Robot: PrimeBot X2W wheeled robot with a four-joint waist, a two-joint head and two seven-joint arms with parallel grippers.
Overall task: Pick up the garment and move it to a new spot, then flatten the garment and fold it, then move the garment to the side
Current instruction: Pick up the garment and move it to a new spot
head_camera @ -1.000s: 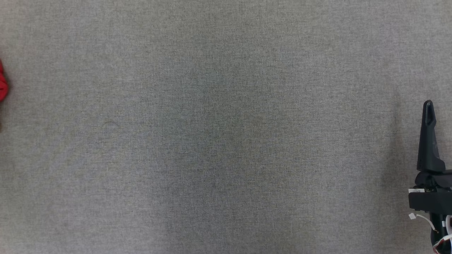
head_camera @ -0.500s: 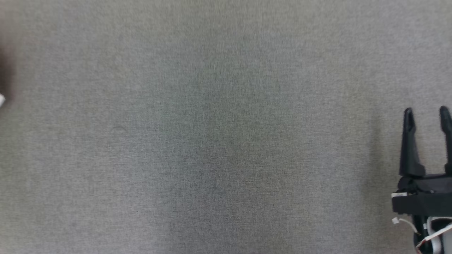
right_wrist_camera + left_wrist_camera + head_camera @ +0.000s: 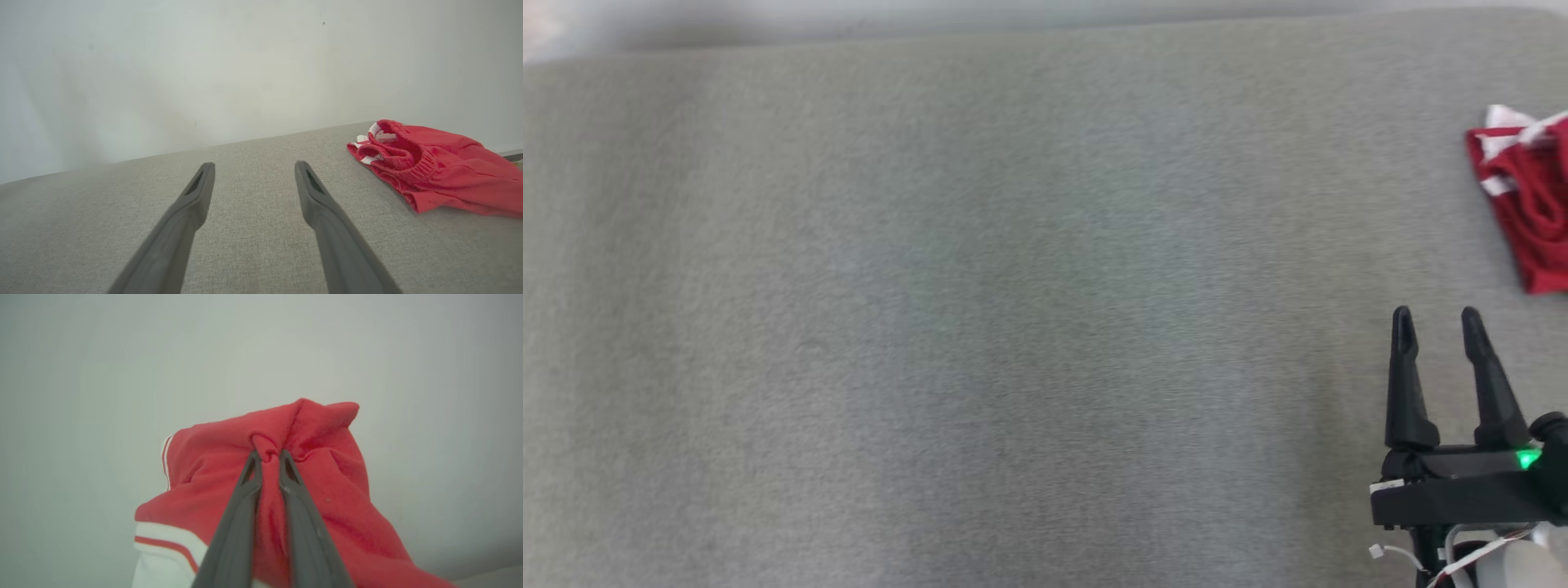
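My left gripper is shut on a bunched fold of a red garment with white and red trim. The cloth hangs from the fingers in front of a pale background. A second red garment with white trim lies crumpled on the grey table at the far right edge of the head view. In the right wrist view this garment sits ahead and to the right, with nothing touching it. My right gripper stands open over bare cloth at the lower right, nothing between its fingers.
The table's far edge runs along the top of the head view, with a pale wall right behind it. Grey table cloth stretches across the left and middle.
The head camera has swung, so the whole picture shifted: the table's far edge and the red garment at right came into view. My left gripper has closed. The right gripper stays open.
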